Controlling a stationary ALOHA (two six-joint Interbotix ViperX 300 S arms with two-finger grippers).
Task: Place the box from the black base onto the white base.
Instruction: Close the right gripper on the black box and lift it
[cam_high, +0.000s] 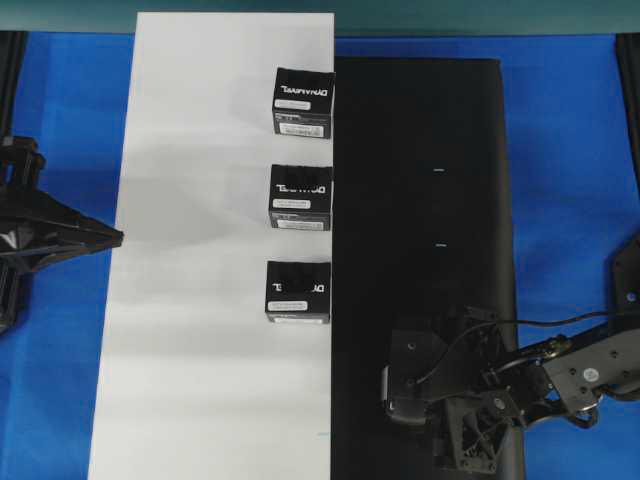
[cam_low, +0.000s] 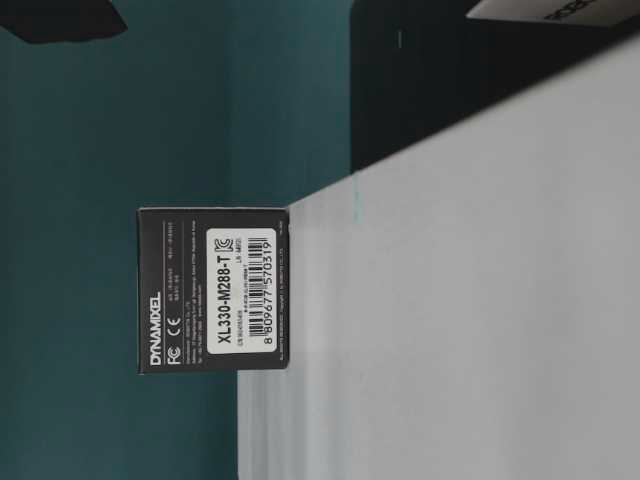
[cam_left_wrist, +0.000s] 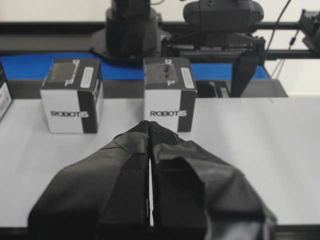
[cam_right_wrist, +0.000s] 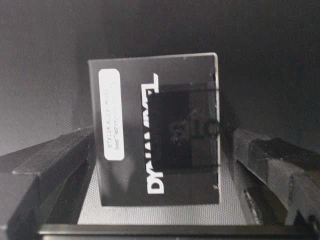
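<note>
A: How do the right gripper jaws stand?

B: Spread wide, one either side of the box, nothing gripped yet.

A: Where's the box?

B: Lower right of the overhead frame, on the black base (hidden under the arm). Centre it, then close squarely.

A: The left gripper?

B: Pinched together, empty, over the white base.

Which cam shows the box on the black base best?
Right wrist view: the box fills the frame between the open right gripper fingers, lettering readable. Overhead, the right arm hides it on the black base. Table-level shows only part of it; left wrist cannot tell.
</note>
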